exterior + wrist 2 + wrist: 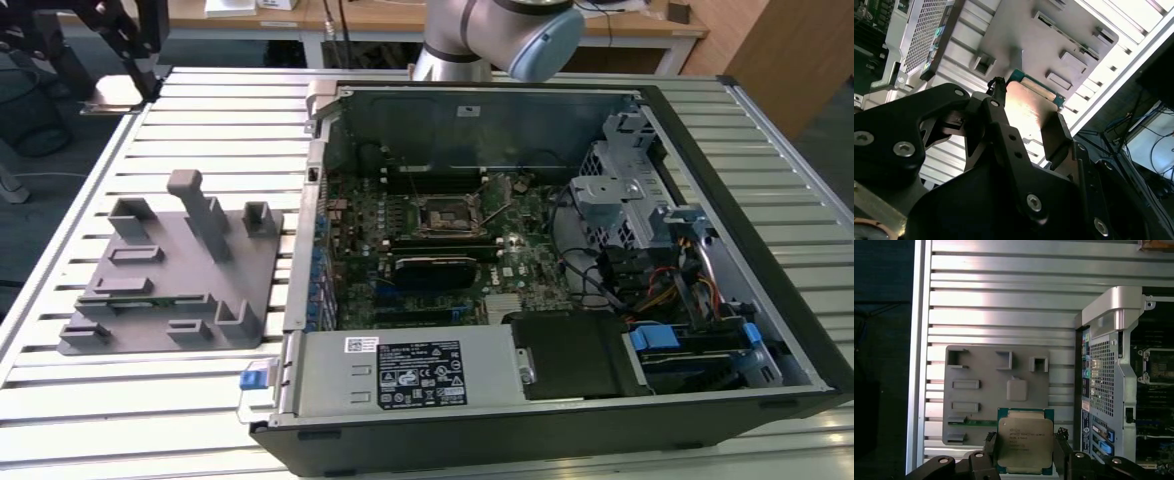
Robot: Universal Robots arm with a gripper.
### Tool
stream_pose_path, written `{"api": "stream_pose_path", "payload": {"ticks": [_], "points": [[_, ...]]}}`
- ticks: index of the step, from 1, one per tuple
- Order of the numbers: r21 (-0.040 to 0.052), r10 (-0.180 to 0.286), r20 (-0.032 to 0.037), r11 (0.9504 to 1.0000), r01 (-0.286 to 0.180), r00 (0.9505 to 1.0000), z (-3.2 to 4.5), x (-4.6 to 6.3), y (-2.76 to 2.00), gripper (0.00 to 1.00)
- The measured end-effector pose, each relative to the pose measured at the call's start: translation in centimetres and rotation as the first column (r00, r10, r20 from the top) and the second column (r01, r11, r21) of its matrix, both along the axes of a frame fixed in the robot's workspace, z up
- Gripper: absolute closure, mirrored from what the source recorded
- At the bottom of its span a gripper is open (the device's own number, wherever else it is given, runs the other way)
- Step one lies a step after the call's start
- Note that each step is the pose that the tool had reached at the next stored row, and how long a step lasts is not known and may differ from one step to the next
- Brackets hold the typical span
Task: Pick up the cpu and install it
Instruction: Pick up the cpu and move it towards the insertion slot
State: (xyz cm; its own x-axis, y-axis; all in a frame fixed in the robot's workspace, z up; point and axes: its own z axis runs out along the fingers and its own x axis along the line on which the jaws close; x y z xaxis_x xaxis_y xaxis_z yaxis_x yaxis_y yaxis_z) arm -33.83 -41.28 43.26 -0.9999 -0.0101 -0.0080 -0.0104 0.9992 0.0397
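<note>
The cpu [1024, 432], a flat square chip with a pale silver top and a green rim, hangs in the air above the grey plastic tray [979, 400]. My gripper [1025, 449] is shut on it, one black finger [990, 444] against each of two opposite edges. The second wrist view shows the same grasp from the side: the cpu [1029, 105] glints between the fingers [1056, 135] over the tray [1054, 35]. In the exterior view, the black square socket [443, 215] lies on the motherboard in the middle of the open computer case [747, 250].
The grey tray [160, 270] with upright posts lies on the slatted metal table [80, 400], on the exterior view's left of the case. Inside the case are cables, a drive cage [627, 190] and a power supply [400, 370]. The arm [494, 30] rises behind the case.
</note>
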Motion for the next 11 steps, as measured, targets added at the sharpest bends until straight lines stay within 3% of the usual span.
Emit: {"api": "stream_pose_path", "payload": {"ticks": [11], "points": [[-0.0001, 0.000, -0.0007, 1.0000, 0.000, 1.0000, 0.00, 1.6, 0.00, 0.47]]}}
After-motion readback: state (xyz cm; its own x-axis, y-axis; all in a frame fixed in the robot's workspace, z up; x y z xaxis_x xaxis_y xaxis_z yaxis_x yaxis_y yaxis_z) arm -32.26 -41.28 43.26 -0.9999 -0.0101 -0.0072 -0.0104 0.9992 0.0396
